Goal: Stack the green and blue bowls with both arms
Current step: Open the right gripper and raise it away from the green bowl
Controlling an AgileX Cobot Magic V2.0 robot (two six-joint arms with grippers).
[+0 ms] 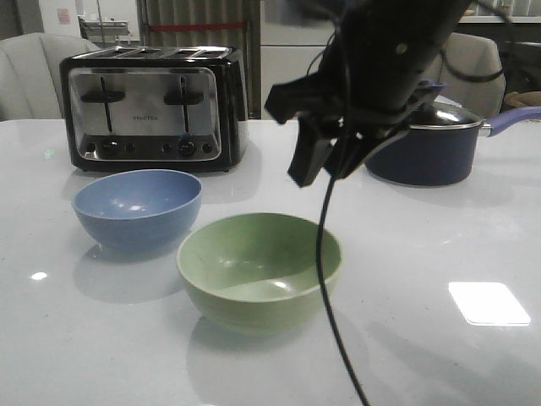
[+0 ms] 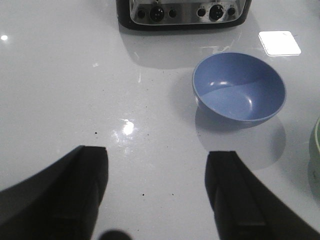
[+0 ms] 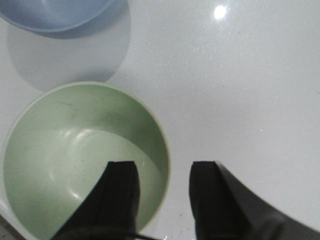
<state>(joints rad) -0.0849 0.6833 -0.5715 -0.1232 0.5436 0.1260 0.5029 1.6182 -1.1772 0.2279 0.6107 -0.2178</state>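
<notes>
The pale green bowl (image 1: 258, 271) stands upright on the white table, near the front centre. The dusty blue bowl (image 1: 135, 207) stands upright just behind and left of it; whether they touch is unclear. My right gripper (image 1: 325, 169) hangs open above the green bowl's right rim. In the right wrist view its open, empty fingers (image 3: 162, 167) straddle the rim of the green bowl (image 3: 65, 150), and the blue bowl (image 3: 55, 12) shows at the edge. My left gripper (image 2: 157, 165) is open and empty over bare table, apart from the blue bowl (image 2: 239, 87); it is out of the front view.
A black and chrome toaster (image 1: 152, 106) stands behind the blue bowl. A dark lidded saucepan (image 1: 427, 148) with a purple handle stands at the back right. A thin black cable (image 1: 325, 279) hangs from the right arm across the green bowl. Chairs stand beyond the table.
</notes>
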